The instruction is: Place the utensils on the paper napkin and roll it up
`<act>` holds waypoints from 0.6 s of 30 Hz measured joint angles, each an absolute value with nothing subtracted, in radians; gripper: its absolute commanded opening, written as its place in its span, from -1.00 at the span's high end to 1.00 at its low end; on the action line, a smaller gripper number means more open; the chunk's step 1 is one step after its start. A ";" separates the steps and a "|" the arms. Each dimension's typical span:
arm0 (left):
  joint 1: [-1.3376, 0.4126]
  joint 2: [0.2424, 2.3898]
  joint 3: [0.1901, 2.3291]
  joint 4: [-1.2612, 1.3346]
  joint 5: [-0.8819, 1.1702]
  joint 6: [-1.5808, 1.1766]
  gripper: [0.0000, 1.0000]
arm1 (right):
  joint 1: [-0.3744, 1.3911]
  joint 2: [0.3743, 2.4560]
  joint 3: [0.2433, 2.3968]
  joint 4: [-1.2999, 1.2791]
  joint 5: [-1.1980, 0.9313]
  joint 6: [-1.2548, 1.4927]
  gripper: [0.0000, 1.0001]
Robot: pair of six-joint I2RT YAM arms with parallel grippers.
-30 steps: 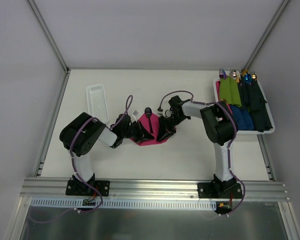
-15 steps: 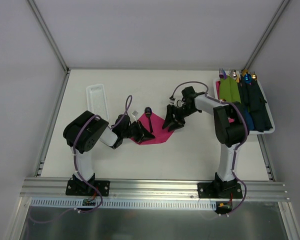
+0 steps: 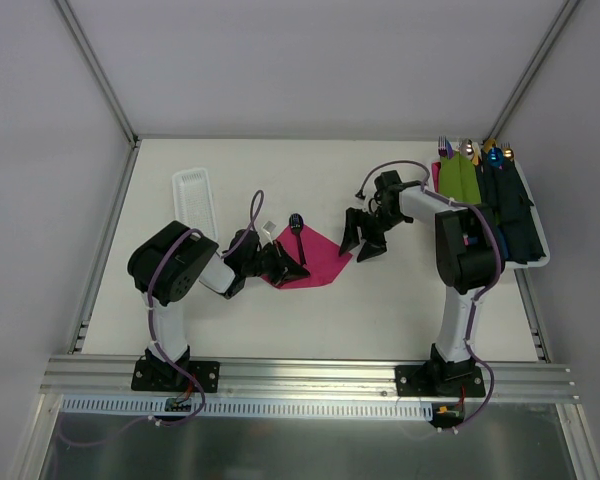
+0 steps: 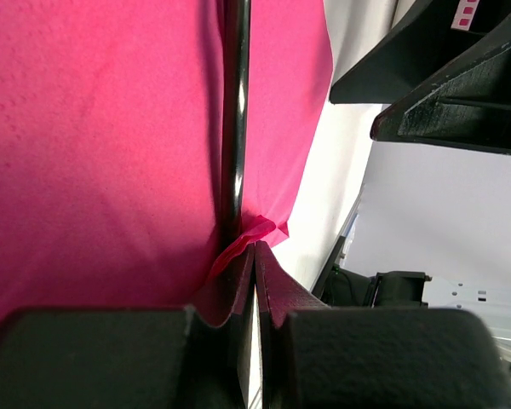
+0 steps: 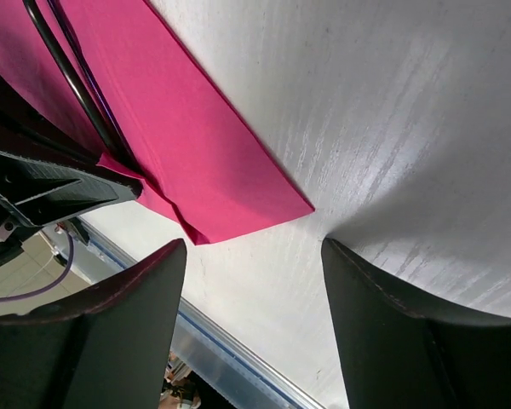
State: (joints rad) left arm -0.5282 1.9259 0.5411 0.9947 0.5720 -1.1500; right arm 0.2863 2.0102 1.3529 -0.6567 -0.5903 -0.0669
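Left pincer (image 4: 254,252) clenched on the near corner of the paper napkin (image 4: 94,145) | utensils (image 4: 235,111) lie on the napkin, mid surface (image 3: 230,180), spoon (image 3: 296,221) bowl past its far edge | right pincer (image 3: 361,240) released, hovering just beside the napkin | judged: placing done, rolling barely begun.

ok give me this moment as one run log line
left tool: shut on napkin corner | right tool: open, off napkin | spoon: on napkin | roll: not yet done
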 measured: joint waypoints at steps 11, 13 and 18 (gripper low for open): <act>-0.528 1.927 0.541 0.998 0.572 -1.153 1.00 | 0.322 2.062 1.363 -0.602 -0.731 0.003 -0.36; -0.528 1.927 0.541 0.997 0.572 -1.153 1.00 | 0.334 2.074 1.361 -0.581 -0.768 0.020 -0.36; -0.528 1.928 0.541 0.999 0.572 -1.153 1.00 | 0.345 2.075 1.310 -0.486 -0.859 0.065 -0.36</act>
